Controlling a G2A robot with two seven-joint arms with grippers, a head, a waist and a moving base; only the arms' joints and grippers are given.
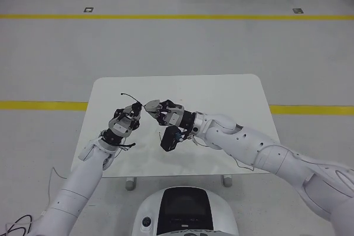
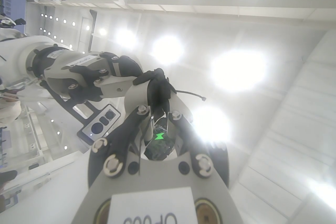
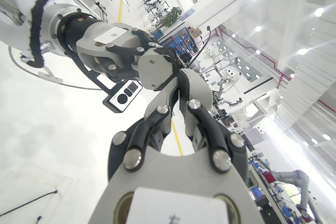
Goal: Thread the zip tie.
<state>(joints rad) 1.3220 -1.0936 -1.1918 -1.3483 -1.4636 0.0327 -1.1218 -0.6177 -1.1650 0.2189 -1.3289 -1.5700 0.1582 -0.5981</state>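
Poking from left hand [image 1: 138, 108], zip tie [image 1: 130, 95]

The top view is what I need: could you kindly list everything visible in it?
zip ties: at least two, black, one sticking out from where the two gripper tips meet, above the table, another lying on the table.
table: one, white, under both arms.
floor: one, pale grey, all around the table.
floor lines: two, yellow, one passing under the table, one farther back.
floor plates: two, dark, small, beyond the farther line.
left gripper: one, grey and black, above the table, shut on a zip tie.
right gripper: one, grey and black, shut, tip to tip with the left gripper.
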